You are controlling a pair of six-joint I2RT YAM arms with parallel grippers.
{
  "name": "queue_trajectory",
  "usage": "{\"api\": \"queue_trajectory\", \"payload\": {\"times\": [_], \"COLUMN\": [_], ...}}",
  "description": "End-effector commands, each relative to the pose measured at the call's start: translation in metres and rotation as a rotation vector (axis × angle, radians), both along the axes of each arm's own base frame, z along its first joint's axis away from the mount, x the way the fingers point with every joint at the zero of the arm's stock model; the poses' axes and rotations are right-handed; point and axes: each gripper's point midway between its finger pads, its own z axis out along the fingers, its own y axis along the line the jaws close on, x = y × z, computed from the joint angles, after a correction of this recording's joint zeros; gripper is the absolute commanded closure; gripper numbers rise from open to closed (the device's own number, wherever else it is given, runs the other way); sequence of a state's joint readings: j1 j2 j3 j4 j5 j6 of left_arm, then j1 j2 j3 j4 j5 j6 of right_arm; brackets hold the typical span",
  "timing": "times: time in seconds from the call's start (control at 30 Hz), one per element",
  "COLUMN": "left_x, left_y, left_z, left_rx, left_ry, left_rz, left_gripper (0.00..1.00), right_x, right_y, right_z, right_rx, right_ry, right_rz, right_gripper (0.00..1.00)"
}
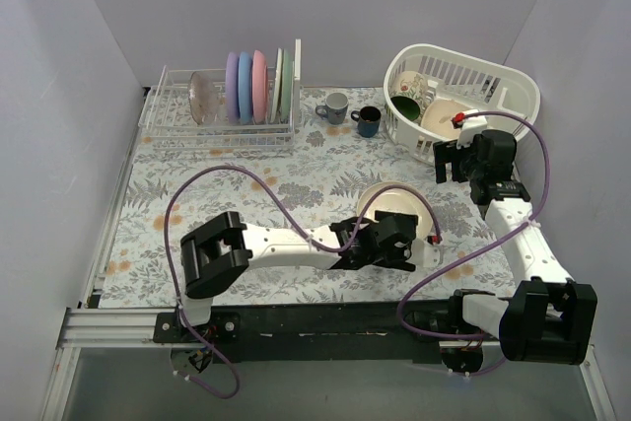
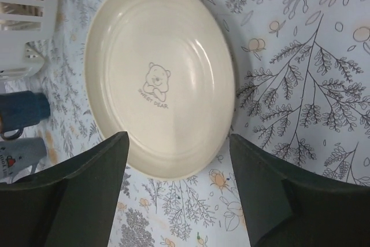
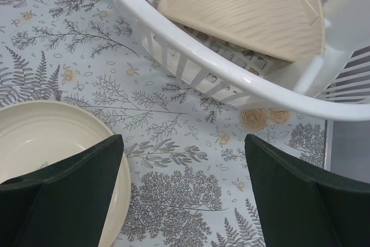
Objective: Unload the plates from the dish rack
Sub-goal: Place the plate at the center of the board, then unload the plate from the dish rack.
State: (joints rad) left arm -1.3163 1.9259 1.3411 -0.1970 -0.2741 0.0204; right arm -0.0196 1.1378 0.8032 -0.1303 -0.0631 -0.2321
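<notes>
Top view: dish rack (image 1: 222, 110) sits back left with six plates upright in it: mottled brown plate (image 1: 204, 98), purple plate (image 1: 232, 86), blue plate (image 1: 245, 86), pink plate (image 1: 259, 86), whitish plate, pale green plate (image 1: 283, 84). Cream plate (image 1: 387, 196) lies flat on the table (image 1: 246, 175), mid-right, well apart from the rack. Left gripper (image 1: 394, 236) is at its near rim. Right gripper (image 1: 447, 161) is between the cream plate and the white basket (image 1: 463, 96). Grey mug (image 1: 333, 107) and dark blue mug (image 1: 368, 121) stand between rack and basket.

Left wrist: fingers (image 2: 87, 189) spread wide, pinching nothing. Cream plate's near rim lies in the gap between the tips; contact cannot be told.

Right wrist: fingers (image 3: 300, 189) spread, empty. Cream plate is off to one side, partly behind one finger; basket rim is ahead.
</notes>
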Motion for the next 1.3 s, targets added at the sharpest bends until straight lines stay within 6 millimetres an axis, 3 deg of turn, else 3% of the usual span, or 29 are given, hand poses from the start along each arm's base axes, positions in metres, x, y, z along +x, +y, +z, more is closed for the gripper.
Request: {"api": "queue_trajectory", "payload": {"times": [0.0,0.1,0.13,0.2,0.23,0.3,0.33,0.43,0.6,0.63,0.7,0.73,0.8,0.83,0.9,0.93,1.0,1.03,1.1,1.27], "left_x": [0.012,0.042,0.067,0.095,0.127,0.155,0.176,0.204,0.228,0.240,0.248,0.259,0.264,0.271,0.272,0.277,0.277,0.283,0.284,0.301], "left_y": [0.008,0.020,0.033,0.045,0.068,0.090,0.114,0.148,0.202,0.223,0.245,0.275,0.293,0.315,0.326,0.343,0.351,0.365,0.369,0.403], "left_z": [0.084,0.112,0.121,0.140,0.153,0.171,0.183,0.199,0.231,0.239,0.247,0.252,0.257,0.259,0.258,0.255,0.252,0.247,0.244,0.225], "left_rx": [-0.206,-0.318,-0.355,-0.462,-0.519,-0.625,-0.663,-0.720,-0.826,-0.854,-0.897,-0.934,-0.964,-0.982,-0.995,-1.003,-1.022,-1.025,-1.037,-1.073], "left_ry": [0.025,0.040,0.037,0.084,0.091,0.132,0.115,0.081,0.065,0.075,0.105,0.104,0.127,0.122,0.152,0.150,0.191,0.195,0.236,0.312], "left_rz": [0.114,0.227,0.289,0.371,0.454,0.545,0.600,0.663,0.711,0.726,0.735,0.783,0.774,0.802,0.777,0.805,0.785,0.813,0.783,0.807], "left_gripper": [0.26,0.17,0.16,0.16,0.16,0.15,0.15,0.15,0.16,0.16,0.16,0.16,0.16,0.16,0.16,0.16,0.16,0.16,0.16,0.16], "right_x": [0.007,0.008,0.009,0.008,0.008,0.008,0.007,0.009,0.009,0.009,0.009,0.009,0.008,0.008,0.009,0.008,0.007,0.006,0.006,0.004], "right_y": [0.003,0.004,0.004,0.003,0.003,0.003,0.004,0.005,0.007,0.008,0.008,0.009,0.010,0.011,0.012,0.015,0.017,0.019,0.020,0.021], "right_z": [0.004,0.002,0.002,0.001,0.001,-0.002,-0.003,-0.005,-0.010,-0.012,-0.013,-0.013,-0.017,-0.017,-0.018,-0.017,-0.018,-0.017,-0.016,-0.018], "right_rx": [0.014,0.018,0.019,0.017,0.014,0.012,0.013,0.015,0.018,0.018,0.018,0.019,0.021,0.025,0.029,0.034,0.042,0.047,0.049,0.049], "right_ry": [-0.026,-0.018,-0.019,-0.017,-0.015,-0.010,-0.007,0.002,0.023,0.027,0.033,0.034,0.044,0.044,0.052,0.051,0.052,0.050,0.045,0.047], "right_rz": [0.013,0.018,0.017,0.017,0.018,0.021,0.026,0.034,0.046,0.052,0.054,0.059,0.063,0.066,0.075,0.089,0.102,0.110,0.118,0.129], "right_gripper": [0.06,0.07,0.07,0.07,0.07,0.07,0.07,0.07,0.08,0.09,0.09,0.09,0.10,0.10,0.10,0.10,0.11,0.11,0.11,0.11]}}
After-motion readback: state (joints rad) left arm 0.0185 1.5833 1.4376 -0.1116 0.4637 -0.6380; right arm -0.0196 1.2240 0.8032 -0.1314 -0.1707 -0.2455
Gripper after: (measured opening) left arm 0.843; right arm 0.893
